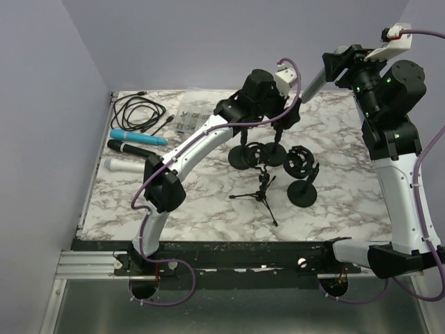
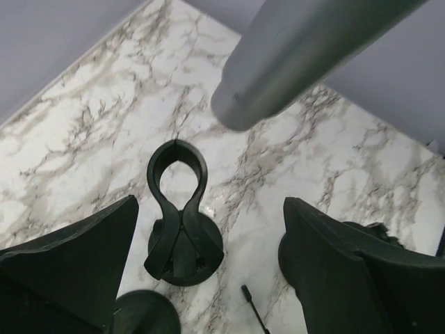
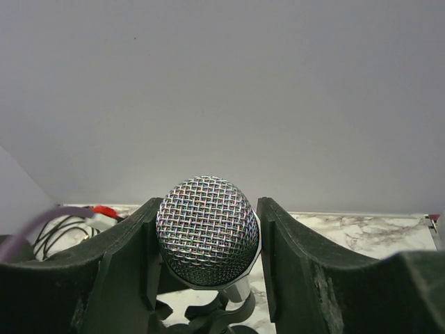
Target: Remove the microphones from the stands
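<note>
Gripping the microphone (image 1: 313, 83) by its mesh head, the right gripper (image 3: 207, 240) holds it above the table's (image 1: 208, 205) far right corner. The left gripper (image 2: 210, 209) hangs wide over the empty stand (image 2: 182, 243).

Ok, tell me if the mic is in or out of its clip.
Out: the right hand grips the microphone; the clip stands empty.

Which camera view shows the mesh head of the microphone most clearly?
The right wrist view: the mesh head of the microphone sits sharp and centred between the fingers of the right gripper. In the top external view the microphone shows only its grey body, held in the air. In the left wrist view the microphone shows only its blunt tail end.
</note>
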Controlling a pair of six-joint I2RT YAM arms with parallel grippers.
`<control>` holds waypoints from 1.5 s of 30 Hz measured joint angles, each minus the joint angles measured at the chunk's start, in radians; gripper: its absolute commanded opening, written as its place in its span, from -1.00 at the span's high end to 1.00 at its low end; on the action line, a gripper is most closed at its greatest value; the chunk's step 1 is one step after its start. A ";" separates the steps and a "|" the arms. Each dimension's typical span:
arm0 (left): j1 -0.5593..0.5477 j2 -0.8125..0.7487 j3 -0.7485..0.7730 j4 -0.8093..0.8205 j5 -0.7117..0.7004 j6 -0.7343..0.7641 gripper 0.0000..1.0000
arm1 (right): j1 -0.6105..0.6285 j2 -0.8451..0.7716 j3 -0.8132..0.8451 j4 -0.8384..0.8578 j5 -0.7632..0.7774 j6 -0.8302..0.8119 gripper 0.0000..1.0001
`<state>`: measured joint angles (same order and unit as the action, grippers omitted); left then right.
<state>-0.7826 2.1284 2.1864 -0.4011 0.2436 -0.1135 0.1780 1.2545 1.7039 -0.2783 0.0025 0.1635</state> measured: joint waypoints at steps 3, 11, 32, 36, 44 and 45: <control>0.003 -0.030 0.060 -0.018 0.040 -0.009 -0.90 | 0.000 0.000 -0.006 -0.001 0.000 0.000 0.98; 0.025 -0.288 -0.049 0.000 0.165 -0.061 -0.86 | 0.000 0.013 0.028 -0.022 -0.055 0.029 0.99; 0.096 -0.735 -0.436 0.039 0.175 -0.116 -0.42 | 0.104 0.132 0.033 0.080 -0.655 0.449 0.99; 0.097 -0.743 -0.496 0.022 0.164 -0.116 -0.28 | 0.198 0.143 0.002 0.091 -0.658 0.451 0.99; 0.096 -0.835 -0.634 0.002 0.104 -0.107 0.42 | 0.348 0.177 -0.013 0.091 -0.632 0.443 0.99; 0.097 -0.852 -0.650 -0.001 0.095 -0.102 0.65 | 0.363 0.181 -0.013 0.091 -0.628 0.441 0.99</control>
<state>-0.6861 1.2762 1.5360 -0.4023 0.3386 -0.2157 0.5411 1.4357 1.6913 -0.1871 -0.6250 0.6041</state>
